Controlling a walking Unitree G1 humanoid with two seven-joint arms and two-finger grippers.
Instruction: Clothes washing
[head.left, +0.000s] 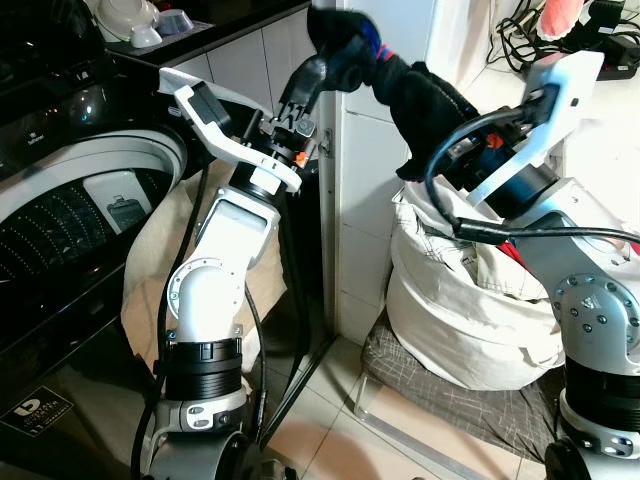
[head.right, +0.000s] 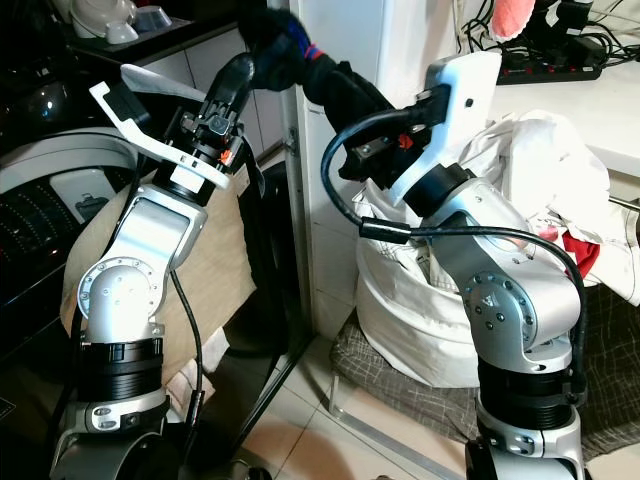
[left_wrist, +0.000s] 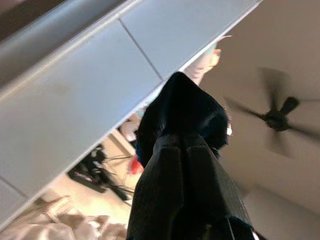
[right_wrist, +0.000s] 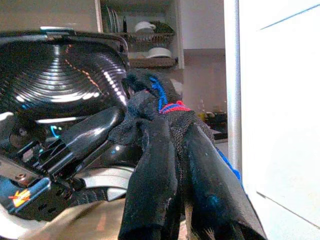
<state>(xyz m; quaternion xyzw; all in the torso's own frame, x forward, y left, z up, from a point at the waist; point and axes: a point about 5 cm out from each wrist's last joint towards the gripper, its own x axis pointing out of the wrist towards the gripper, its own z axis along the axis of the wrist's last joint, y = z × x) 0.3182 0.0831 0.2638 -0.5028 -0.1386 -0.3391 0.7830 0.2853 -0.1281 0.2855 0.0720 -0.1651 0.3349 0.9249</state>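
A dark garment (head.left: 400, 85) with blue and red trim hangs in the air between both arms, above the white laundry bag (head.left: 470, 310). My left gripper (head.left: 322, 62) is raised high and shut on the garment's upper end; in the left wrist view its fingers (left_wrist: 185, 175) pinch the dark cloth (left_wrist: 182, 110). From the right, my right gripper (right_wrist: 172, 165) is shut on the garment's lower part, with cloth (right_wrist: 150, 100) bunched over its fingers. The open top-loading washing machine (head.left: 70, 200) stands at the left, its drum dark.
A white tiled wall (head.left: 380, 200) stands between the machine and the bag. Beige cloth (head.left: 150, 260) hangs beside the machine. The bag sits on a grey checked mat (head.left: 440, 395). Bowls (head.left: 135, 20) rest on the dark counter; a power strip with cables (head.right: 560, 55) lies on the right counter.
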